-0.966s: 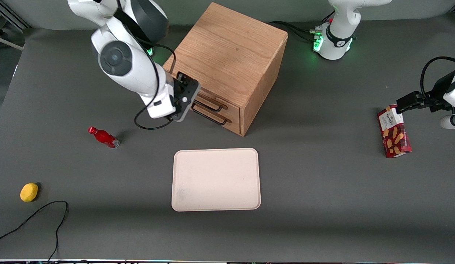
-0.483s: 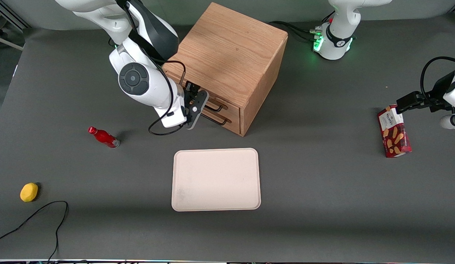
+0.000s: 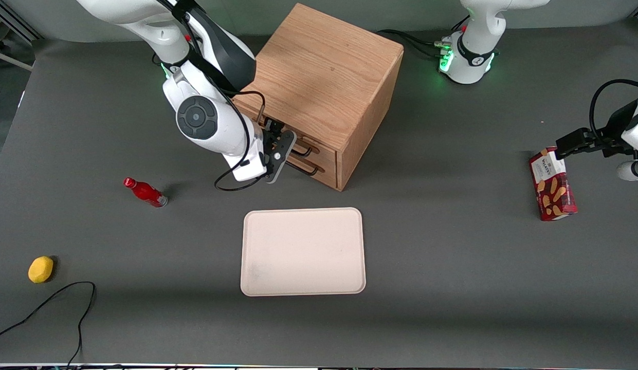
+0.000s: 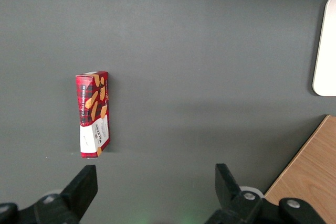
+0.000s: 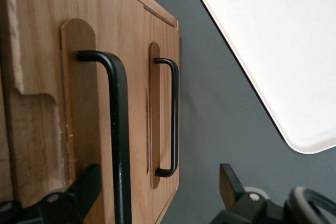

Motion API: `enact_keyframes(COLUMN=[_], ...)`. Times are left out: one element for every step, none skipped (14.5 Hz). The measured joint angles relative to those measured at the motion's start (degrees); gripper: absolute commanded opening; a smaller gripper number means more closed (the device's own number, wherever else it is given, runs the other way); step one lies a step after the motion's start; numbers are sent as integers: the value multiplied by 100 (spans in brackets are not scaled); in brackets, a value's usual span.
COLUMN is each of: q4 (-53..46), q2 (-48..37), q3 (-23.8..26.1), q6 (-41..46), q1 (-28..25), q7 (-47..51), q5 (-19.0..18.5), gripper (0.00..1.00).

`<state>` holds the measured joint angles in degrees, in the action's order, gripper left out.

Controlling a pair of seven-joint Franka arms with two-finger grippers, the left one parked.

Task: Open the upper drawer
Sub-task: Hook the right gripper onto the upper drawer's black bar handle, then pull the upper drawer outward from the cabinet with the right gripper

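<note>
Right wrist view — upper drawer (image 5: 79, 103) handle between the spread gripper (image 5: 157, 192) fingers.

A dark grey table (image 3: 452, 288) fills the front view. A light oak cabinet (image 3: 324, 77) stands at upper centre. Below it, near the middle of the frame, lies a cream tray (image 3: 303, 252) (bare on top). A red bottle (image 3: 145, 192) lies on its side at centre left, a yellow lemon (image 3: 40, 269) at lower left with a black cable (image 3: 51, 303) curling beneath it. A red biscuit box (image 3: 552, 190) lies at the right edge. The gripper (image 3: 279, 149) hangs in front of the cabinet's drawers.
</note>
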<state>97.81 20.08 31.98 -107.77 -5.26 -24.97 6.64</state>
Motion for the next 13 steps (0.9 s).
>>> enact_keyframes(q4=[18,30,36,39,39,40,40,39,34,17,-6,-47,-92], q2=[14,27,44,64,90,122,144,149,150,150,150,150,151], q3=[0,0,0,-1,-6,-22,-45,-92,-154,-228,-311,-412,-513], q6=[-23,-43,-89,-144,-189,-287,-358,-415,-479,-531,-589,-601,-603], q1=[-1,-1,-1,-1,0,2,8,11,19,30,42,51,62], q7=[-1,-4,-8,-17,-51,-109,-153,-177,-197,-246,-342,-439,-530], q5=[0,0,-10,-29,-51,-66,-67,-73,-77,-78,-79,-78,-78], gripper=[100,100,100,100,100,100,100,100,100,100,100,100,100])
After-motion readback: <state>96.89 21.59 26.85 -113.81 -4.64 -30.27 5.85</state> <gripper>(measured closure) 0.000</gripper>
